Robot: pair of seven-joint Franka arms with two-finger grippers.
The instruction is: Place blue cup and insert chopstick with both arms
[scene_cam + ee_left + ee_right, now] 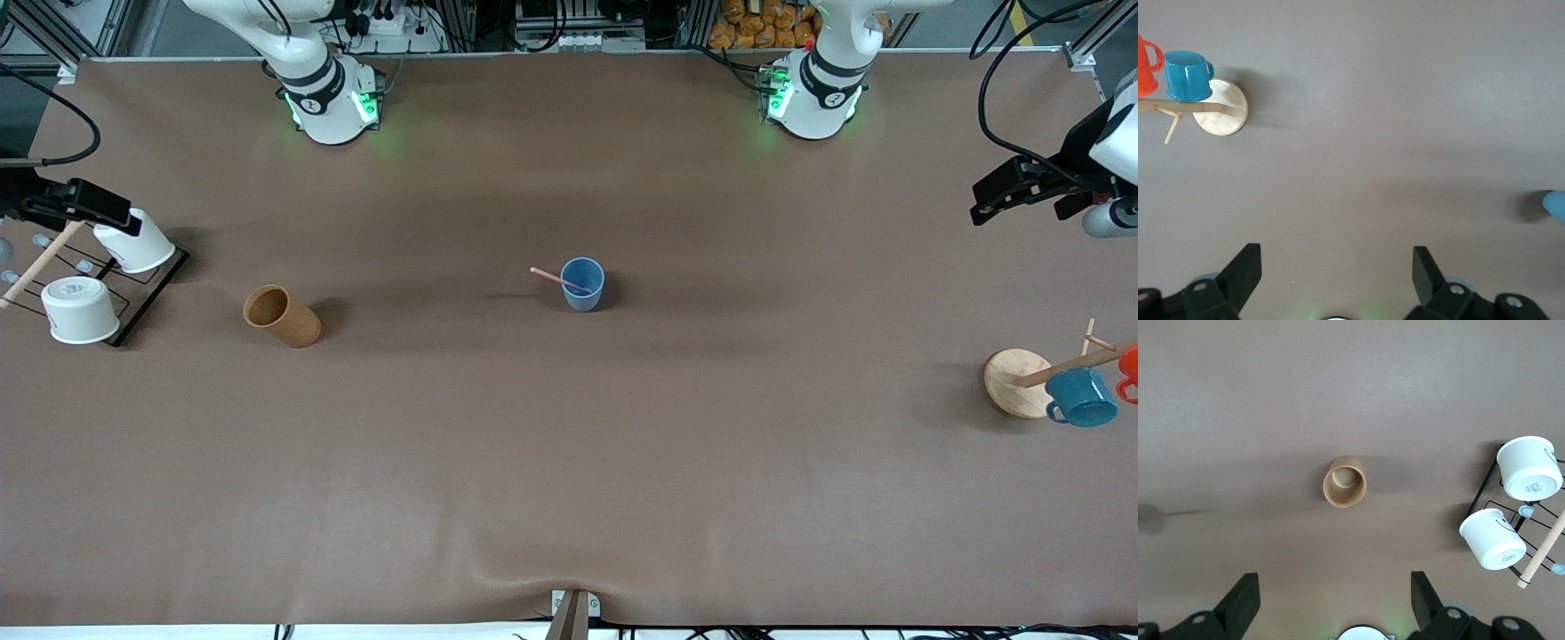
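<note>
You have: matt brown cloth-like table cover (569,462); smooth blue cup (583,284); wooden rack base (1013,380); glossy teal mug (1081,397).

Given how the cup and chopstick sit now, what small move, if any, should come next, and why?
Probably none beyond holding both arms parked. The blue cup stands upright mid-table with the chopstick already leaning in it, and the left tool and right tool hang open and empty over the table's ends.

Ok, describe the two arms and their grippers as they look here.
Both arms are glossy white with dark joint bands and green lights glowing at their bases. Black cables trail around them. The left gripper and right gripper each have two black wedge-shaped fingers on black bodies.
</note>
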